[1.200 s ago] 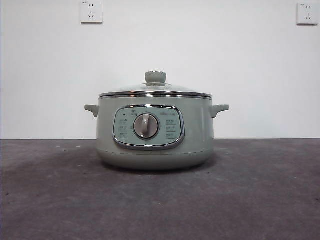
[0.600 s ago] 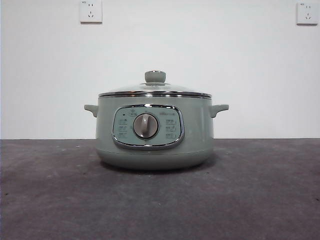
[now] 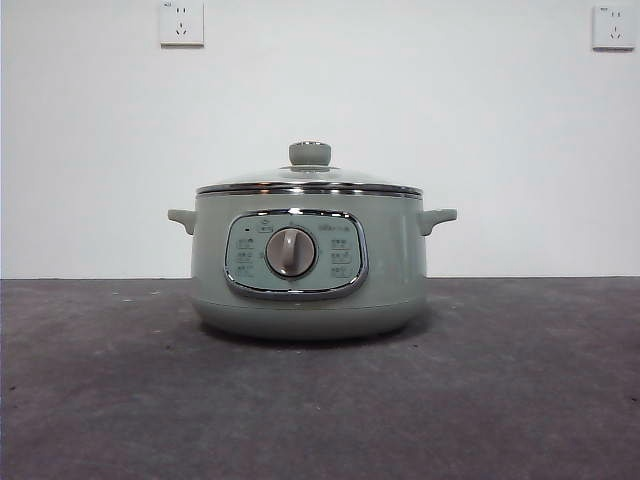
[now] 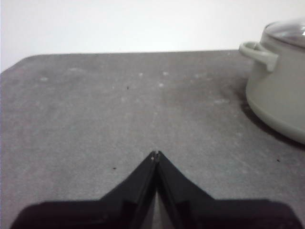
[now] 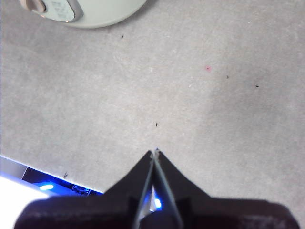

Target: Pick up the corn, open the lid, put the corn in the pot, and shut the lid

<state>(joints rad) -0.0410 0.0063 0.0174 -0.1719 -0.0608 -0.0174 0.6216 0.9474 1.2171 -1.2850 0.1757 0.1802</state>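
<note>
so the biggest thing here is the table [image 3: 520, 400], a dark grey slab filling the lower part of the front view, and sitting square in the middle of it is the pot [image 3: 400, 260], sage green with its dial facing the camera. the lid [image 3: 310, 182] is seated flat on the rim, knob up, so to me the state of play could be either end of the job: lid on before anything has begun, or lid back on after. i honestly can't say which, because the corn isn't visible in any view, not on the table, not in a gripper, and the glass dome is too glary to see through. if it's the start, everything is left: grab the corn, lift the lid, drop it in, close up. the left gripper [image 4: 156, 153] hovers low over bare table with its jaws pressed together on nothing, the pot off to one side of it and well apart, just a side handle and a bit of lid showing. the right gripper [image 5: 155, 151] is also clenched with nothing in it, up above the table near its front edge, the pot's control panel only peeking in far ahead of the tips.
</note>
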